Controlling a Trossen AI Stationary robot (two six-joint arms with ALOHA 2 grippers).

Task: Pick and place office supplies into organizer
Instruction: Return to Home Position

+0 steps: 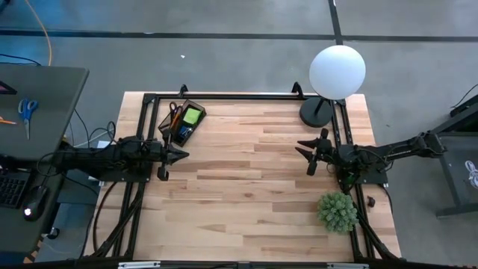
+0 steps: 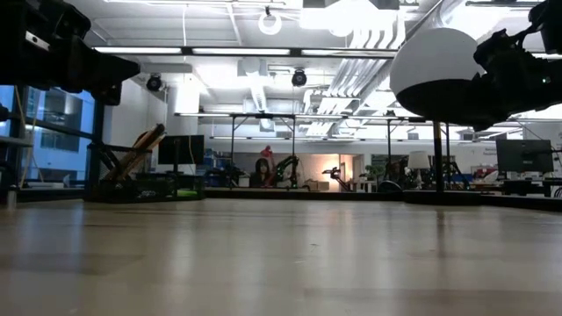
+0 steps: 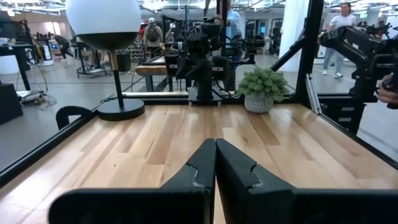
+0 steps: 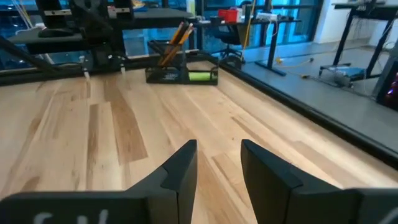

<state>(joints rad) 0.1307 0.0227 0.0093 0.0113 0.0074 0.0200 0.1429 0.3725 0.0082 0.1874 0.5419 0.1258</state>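
Observation:
The organizer (image 1: pixel 183 122) is a small black tray at the table's far left. It holds a lime-green sticky-note pad (image 1: pixel 192 115), orange and wooden pencils (image 4: pixel 176 37) standing slanted, and dark items. It also shows in the right wrist view (image 4: pixel 181 75) and far off in the low view (image 2: pixel 145 188). My left gripper (image 1: pixel 181 155) (image 3: pixel 216 142) is shut and empty, hovering just near of the organizer and pointing right. My right gripper (image 1: pixel 305 155) (image 4: pixel 217 146) is open and empty at the table's right, pointing left.
A lamp with a white globe (image 1: pixel 337 71) and a round black base (image 1: pixel 317 113) stands at the far right corner. A small green plant (image 1: pixel 337 211) sits near the right edge. Blue-handled scissors (image 1: pixel 28 112) lie on a side desk left of the table. Bare wood (image 1: pixel 246 179) lies between the grippers.

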